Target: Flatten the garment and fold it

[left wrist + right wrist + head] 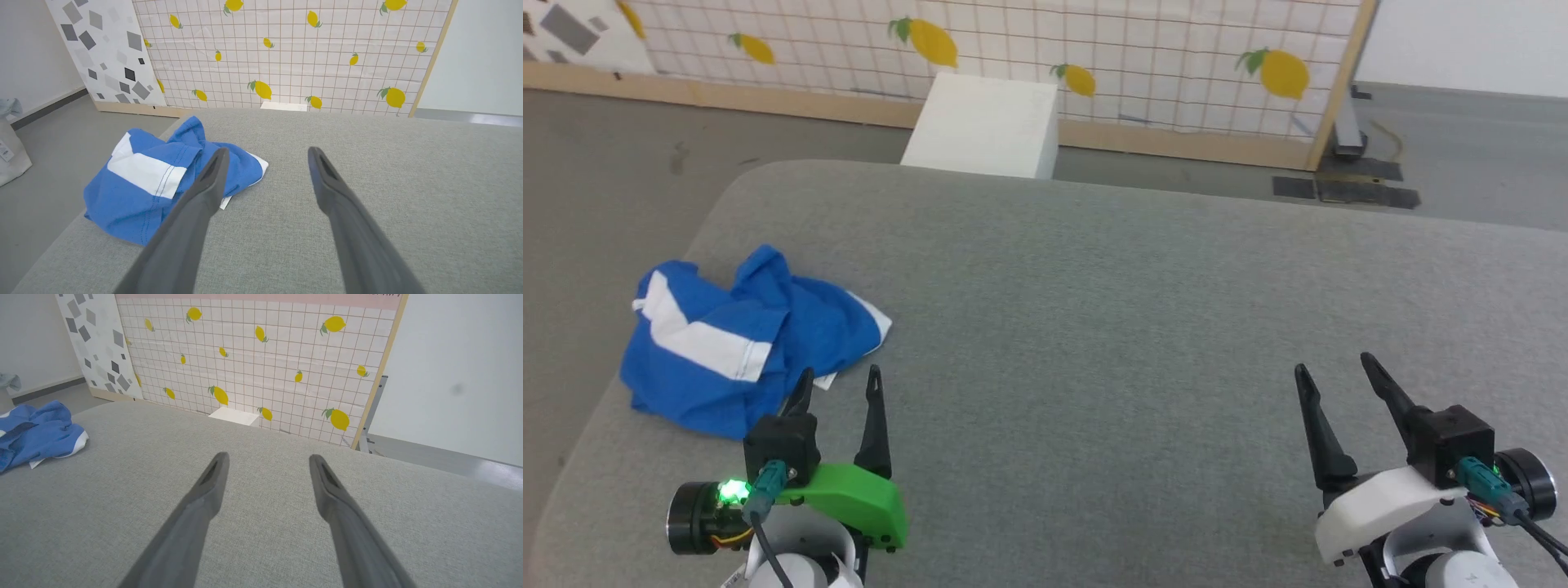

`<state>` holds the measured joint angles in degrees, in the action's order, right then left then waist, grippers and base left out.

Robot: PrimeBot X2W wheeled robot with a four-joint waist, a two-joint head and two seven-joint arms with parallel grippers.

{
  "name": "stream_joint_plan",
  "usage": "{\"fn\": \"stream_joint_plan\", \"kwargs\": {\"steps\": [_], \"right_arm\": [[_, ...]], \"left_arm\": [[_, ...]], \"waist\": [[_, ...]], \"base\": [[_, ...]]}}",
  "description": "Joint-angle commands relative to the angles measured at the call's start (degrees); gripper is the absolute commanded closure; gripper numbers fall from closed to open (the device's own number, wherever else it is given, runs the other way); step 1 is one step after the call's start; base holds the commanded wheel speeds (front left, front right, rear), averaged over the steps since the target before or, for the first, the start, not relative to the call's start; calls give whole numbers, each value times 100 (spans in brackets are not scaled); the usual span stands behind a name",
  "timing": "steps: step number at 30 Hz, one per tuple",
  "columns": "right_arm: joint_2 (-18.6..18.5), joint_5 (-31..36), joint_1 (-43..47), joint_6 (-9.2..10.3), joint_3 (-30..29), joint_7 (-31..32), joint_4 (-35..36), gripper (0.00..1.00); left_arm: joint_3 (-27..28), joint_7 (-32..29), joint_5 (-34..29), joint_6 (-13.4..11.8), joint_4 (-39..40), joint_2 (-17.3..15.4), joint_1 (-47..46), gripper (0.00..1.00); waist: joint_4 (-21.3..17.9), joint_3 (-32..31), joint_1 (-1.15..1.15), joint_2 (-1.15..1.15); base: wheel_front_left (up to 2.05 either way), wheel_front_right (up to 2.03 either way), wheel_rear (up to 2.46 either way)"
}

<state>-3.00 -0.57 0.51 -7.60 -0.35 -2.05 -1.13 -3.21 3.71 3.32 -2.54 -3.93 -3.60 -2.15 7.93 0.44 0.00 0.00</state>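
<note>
Two tools were inspected, and both stood with their fingers spread wide and nothing between them. The left tool (840, 371) hovered just beside the near edge of the bright blue shorts (727, 343). Its outer finger overlapped the cloth in the head view and the left wrist view. The right tool (1331, 363) hung over bare grey desk (1094, 310), well apart from the garment.

The shorts lay in a crumpled heap at the desk's left edge, towards its far-left corner. The broad white stripe (698, 343) was uppermost and bent by folds.

Risks noted:
- The heap sat at the desk edge, with the floor (588, 180) directly beyond. Any pull or sweep to the left would likely drag the cloth off.
- The layers were bunched over one another, so a pinch at the near hem would probably catch several plies. The garment would then lift as a lump rather than open out.
- The right tool had the whole width of the desk to cross. A one-sided lift by the left tool alone would likely twist the cloth further.

Not verifiable:
- Whether the left tool's outer finger touched the fabric or stood above it could not be told.
- The waistband and leg openings could not be picked out within the folds.
- The underside of the heap was hidden.
- A small white care tag (224, 203) showed at the near hem, partly behind the finger.
- In the right wrist view the garment was cut off by the picture's left edge.
- Whether any cloth overhung the desk edge was unclear.
</note>
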Motion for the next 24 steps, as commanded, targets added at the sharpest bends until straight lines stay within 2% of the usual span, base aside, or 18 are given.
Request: {"fn": "stream_joint_plan", "kwargs": {"steps": [1,24], "right_arm": [[4,-38,-117,3,0,-65,-18,0],[6,-75,-206,5,47,-227,-107,0]], "left_arm": [[-32,68,106,-43,-39,-41,-118,0],[-188,338,365,-273,-262,-134,-183,0]], "waist": [[140,15,0,0],[908,-19,0,0]], "base": [[0,0,0],[0,0,0]]}}
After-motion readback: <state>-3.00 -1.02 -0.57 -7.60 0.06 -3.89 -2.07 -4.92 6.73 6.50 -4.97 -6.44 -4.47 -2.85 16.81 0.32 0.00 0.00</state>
